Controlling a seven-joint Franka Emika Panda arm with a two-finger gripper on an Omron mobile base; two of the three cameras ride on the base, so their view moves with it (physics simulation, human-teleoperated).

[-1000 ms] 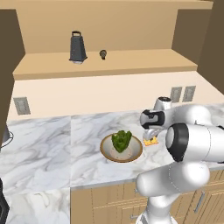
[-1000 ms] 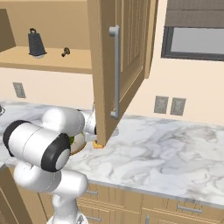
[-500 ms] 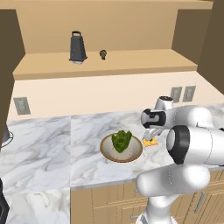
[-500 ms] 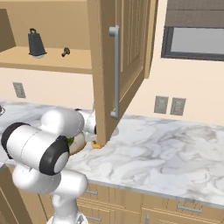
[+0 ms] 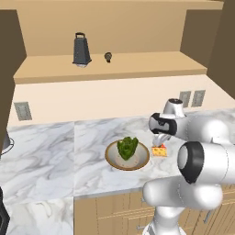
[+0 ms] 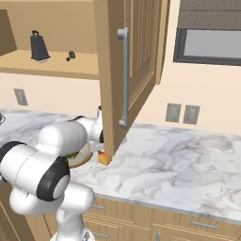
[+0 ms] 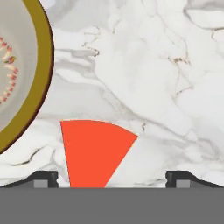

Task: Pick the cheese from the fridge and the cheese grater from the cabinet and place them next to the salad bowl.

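Gripper (image 7: 111, 177) spread wide above cheese (image 7: 94, 151)

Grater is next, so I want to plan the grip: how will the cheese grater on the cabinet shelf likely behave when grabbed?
The cheese grater looks like rigid metal, so it probably won't flex. Standing tall and tapered on the cabinet shelf, it may tip if nudged high. Its smooth sloped sides could slip; the loop handle seems safer.
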